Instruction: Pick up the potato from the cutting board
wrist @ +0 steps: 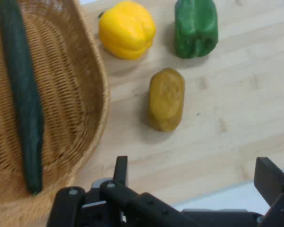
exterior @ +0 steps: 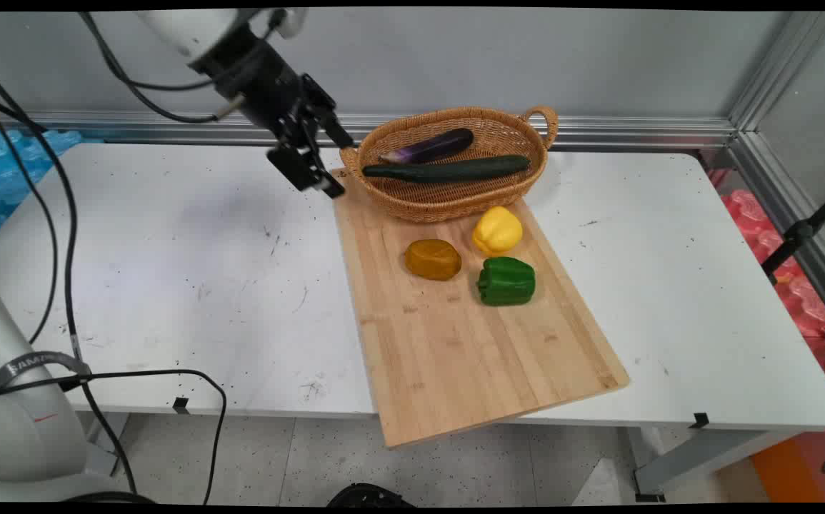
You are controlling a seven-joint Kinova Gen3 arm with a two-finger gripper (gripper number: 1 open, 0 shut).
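My black gripper hangs open and empty above the far left corner of the wooden cutting board, just left of the wicker basket. Inside the basket lie a dark green cucumber and a purple eggplant. In the hand view the gripper hovers over bare board, its fingers wide apart. Nearest to it there is a brownish-orange lump; beyond that sit a yellow pepper and a green pepper. The cucumber runs along the basket at the left.
The board juts past the table's near edge. The brownish-orange lump, yellow pepper and green pepper are grouped on the board's far half. Black cables hang at the left. A black stand leans at the right.
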